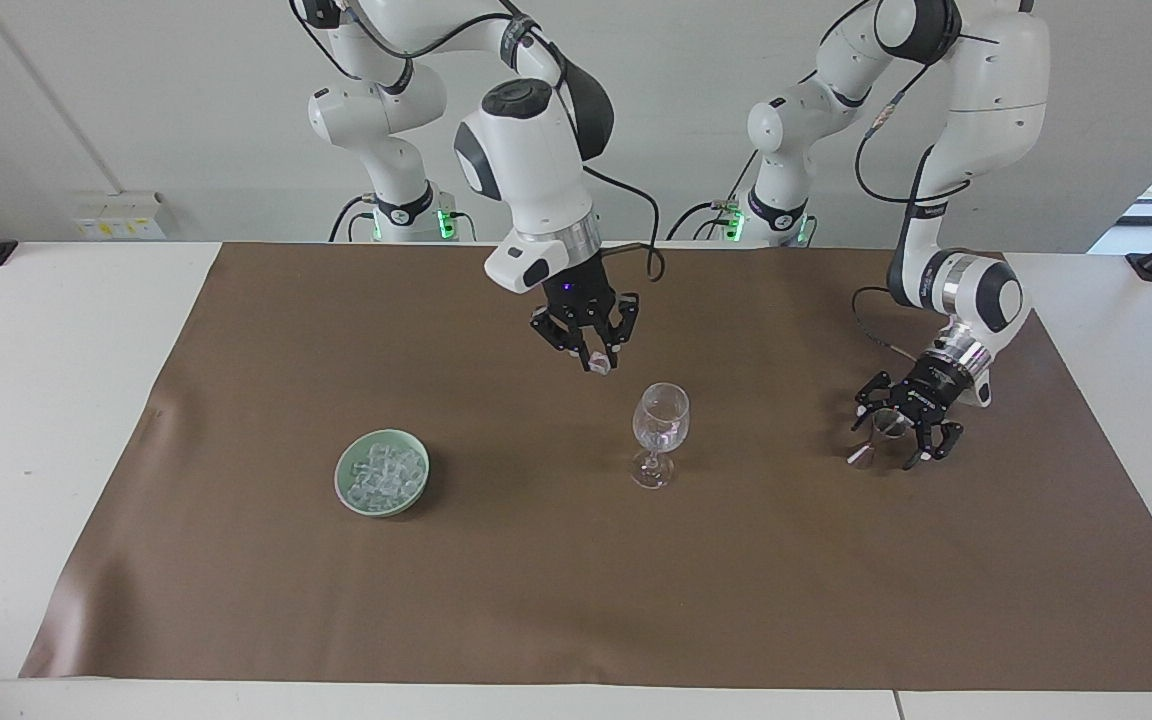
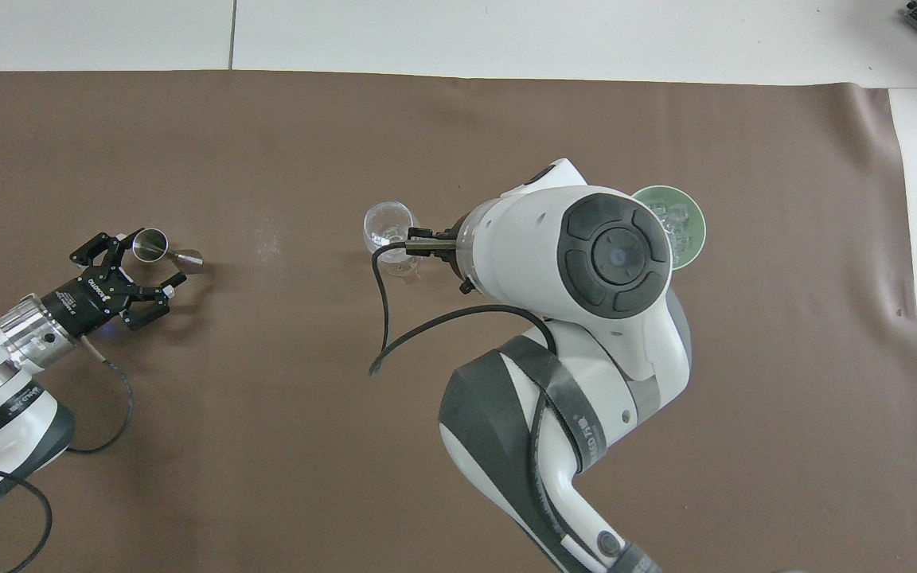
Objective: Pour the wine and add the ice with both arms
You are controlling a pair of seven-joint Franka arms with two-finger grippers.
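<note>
Ice: small clear cubes are lying heaped in a green bowl point(image 1: 382, 472) at lower left of centre in the facing view, toward the right arm's end of the worktop point(image 1: 76, 420).
Held cube point(image 1: 597, 364): one is sitting pinched at the tips of the right pincer point(image 1: 596, 359), hanging above centre frame, up and to the side of the wine glass point(image 1: 661, 420), not yet over its mouth.
Right pincer state: closed on that one cube.
Left pincer point(image 1: 898, 432): standing spread wide at right of the facing frame, fingers around a small metal jigger point(image 1: 884, 432) resting on the brown mat point(image 1: 576, 600); it is gripping nothing.
Handling, ice: judged light, hard and slippery, likely to squirt out of a narrow pinch; taking a cube across two flat faces looks safest.
Handling, glass: thin, top-heavy on its stem, probably easy to tip or chip, so the cube is best released low over the rim.
Facing view alone: is showing the cube in the fingertips and the gap between pincer and glass.
Overhead view alone: the right arm's bulk is hiding its pincer and part of the bowl, while the jigger's open mouth point(image 2: 148, 243) between the left pincer's point(image 2: 130, 260) spread fingers is plainer here.
</note>
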